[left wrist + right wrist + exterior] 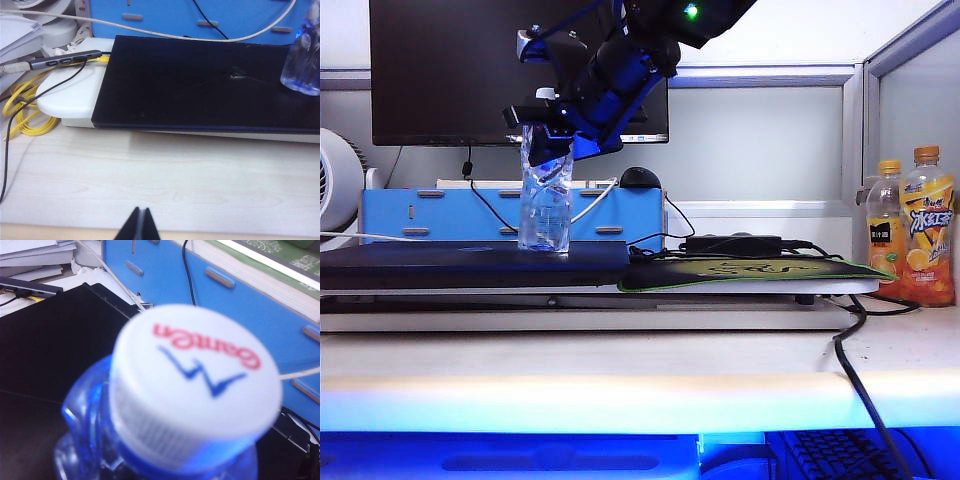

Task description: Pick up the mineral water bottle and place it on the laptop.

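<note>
Thin, crumpled clear plastic makes the mineral water bottle [545,205] light and squashy, and my right hand [552,150] pinches its upper body as it stands on the laptop [470,263], my left hand [139,225] closed and empty over the bench [160,175] at six o'clock.

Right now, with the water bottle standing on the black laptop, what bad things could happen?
1. The slim clear blue-tinted plastic bottle looks crumpled and is held near its top by the right tool; letting go unevenly could tip it over.
2. It stands on the flat dark laptop lid, so a fall might roll it off or leak there.
3. The left tool sits shut, far away, too distant to help.
</note>
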Controlling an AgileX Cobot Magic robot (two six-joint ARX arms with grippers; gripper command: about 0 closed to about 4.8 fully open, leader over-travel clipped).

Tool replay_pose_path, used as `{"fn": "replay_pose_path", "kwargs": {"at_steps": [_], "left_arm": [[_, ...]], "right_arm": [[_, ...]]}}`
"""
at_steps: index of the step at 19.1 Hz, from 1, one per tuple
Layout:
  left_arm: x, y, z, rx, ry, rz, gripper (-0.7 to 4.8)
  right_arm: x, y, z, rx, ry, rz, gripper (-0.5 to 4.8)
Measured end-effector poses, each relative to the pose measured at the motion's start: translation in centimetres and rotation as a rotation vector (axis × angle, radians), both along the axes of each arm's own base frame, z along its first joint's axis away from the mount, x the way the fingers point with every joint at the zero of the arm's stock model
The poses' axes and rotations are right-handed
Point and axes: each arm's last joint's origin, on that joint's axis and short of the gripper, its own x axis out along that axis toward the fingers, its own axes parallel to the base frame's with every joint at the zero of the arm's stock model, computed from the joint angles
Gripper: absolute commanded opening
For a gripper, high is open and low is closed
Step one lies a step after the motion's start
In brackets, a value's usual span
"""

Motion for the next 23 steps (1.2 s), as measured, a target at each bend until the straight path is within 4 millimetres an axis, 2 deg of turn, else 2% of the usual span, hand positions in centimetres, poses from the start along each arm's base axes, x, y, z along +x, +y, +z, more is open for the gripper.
{"fn": "replay_pose_path", "kwargs": {"at_steps": [1,2,8,10,13,14,15,16,18,19,20,21,22,23], "left_arm": [[0.0,0.0,0.0,0.000,0.000,0.000,-0.02],[0.0,0.0,0.0,0.000,0.000,0.000,-0.02],[0.0,0.0,0.0,0.000,0.000,0.000,-0.02],[0.0,0.0,0.0,0.000,0.000,0.000,-0.02],[0.0,0.0,0.0,0.000,0.000,0.000,-0.02],[0.0,0.0,0.0,0.000,0.000,0.000,-0.02],[0.0,0.0,0.0,0.000,0.000,0.000,-0.02],[0.0,0.0,0.0,0.000,0.000,0.000,-0.02],[0.0,0.0,0.0,0.000,0.000,0.000,-0.02],[0.0,0.0,0.0,0.000,0.000,0.000,-0.02],[0.0,0.0,0.0,0.000,0.000,0.000,-0.02],[0.0,0.0,0.0,0.000,0.000,0.000,-0.02],[0.0,0.0,0.0,0.000,0.000,0.000,-0.02],[0.0,0.0,0.0,0.000,0.000,0.000,-0.02]], "right_arm": [[0.0,0.0,0.0,-0.002,-0.002,0.001,4.49],[0.0,0.0,0.0,0.001,-0.006,0.003,4.74],[-0.1,0.1,1.5,0.049,-0.063,0.006,4.79],[-0.5,-0.2,3.0,0.088,-0.110,0.007,4.79],[-1.1,-0.6,7.5,0.170,-0.209,0.006,4.70],[-1.3,-0.8,8.7,0.181,-0.222,0.006,3.96],[-1.8,-1.2,10.1,0.199,-0.244,0.002,1.79],[-2.7,-2.0,12.7,0.232,-0.293,-0.040,-0.13],[-4.7,-4.0,17.3,0.272,-0.413,-0.110,-0.01],[-6.9,-6.1,21.1,0.315,-0.508,-0.162,-0.01],[-8.7,-7.7,23.5,0.358,-0.555,-0.185,-0.01],[-10.5,-9.2,25.4,0.387,-0.589,-0.202,-0.01],[-14.0,-12.2,28.2,0.406,-0.633,-0.214,-0.01],[-15.7,-13.7,29.3,0.397,-0.662,-0.234,-0.01]]}}
